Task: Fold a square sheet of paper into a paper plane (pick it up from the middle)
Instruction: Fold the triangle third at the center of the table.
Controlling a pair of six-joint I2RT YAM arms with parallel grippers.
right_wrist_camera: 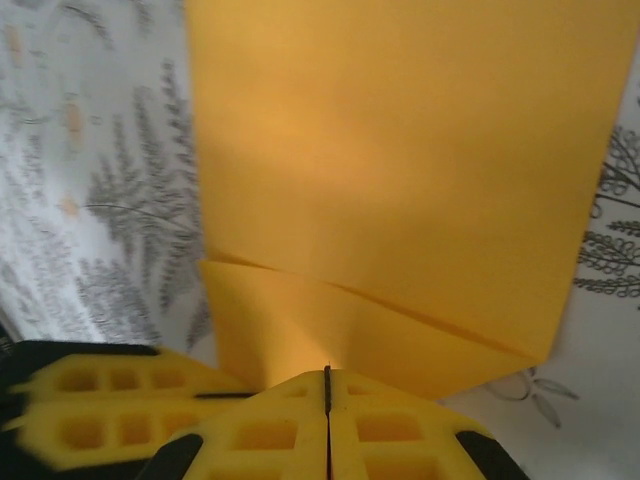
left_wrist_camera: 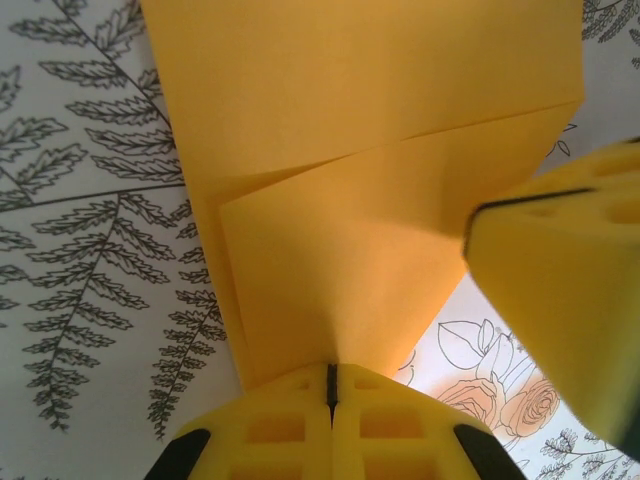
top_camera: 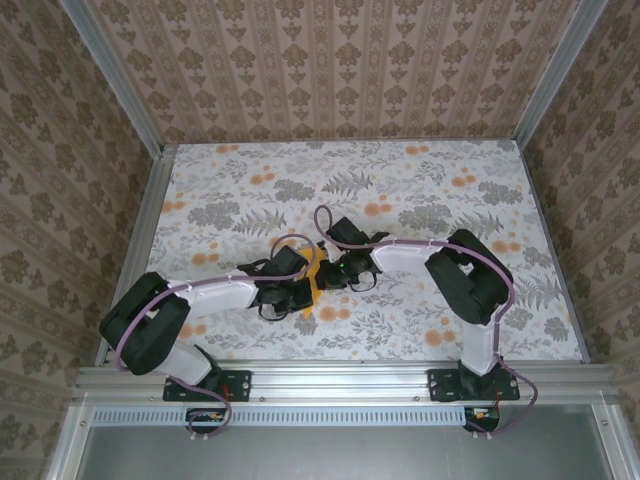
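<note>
The square sheet of paper (top_camera: 313, 283) is bright orange-yellow and folded over, with slanted creases and a flap (left_wrist_camera: 330, 270). It lies between both arms at the table's middle and looks like a narrow strip from above. My left gripper (left_wrist_camera: 330, 385) is shut on its lower edge. My right gripper (right_wrist_camera: 327, 385) is shut on the same paper (right_wrist_camera: 400, 150) from the other side. From above, the left gripper (top_camera: 304, 288) and right gripper (top_camera: 326, 272) meet at the strip. Whether the fold has the paper plane's pointed shape I cannot tell.
The floral tablecloth (top_camera: 420, 190) covers the table, with patterned walls on three sides and a metal rail (top_camera: 340, 378) along the near edge. The right gripper's yellow finger (left_wrist_camera: 560, 310) stands close beside the left one. The left gripper's fingers (right_wrist_camera: 110, 410) sit close at the right wrist view's lower left.
</note>
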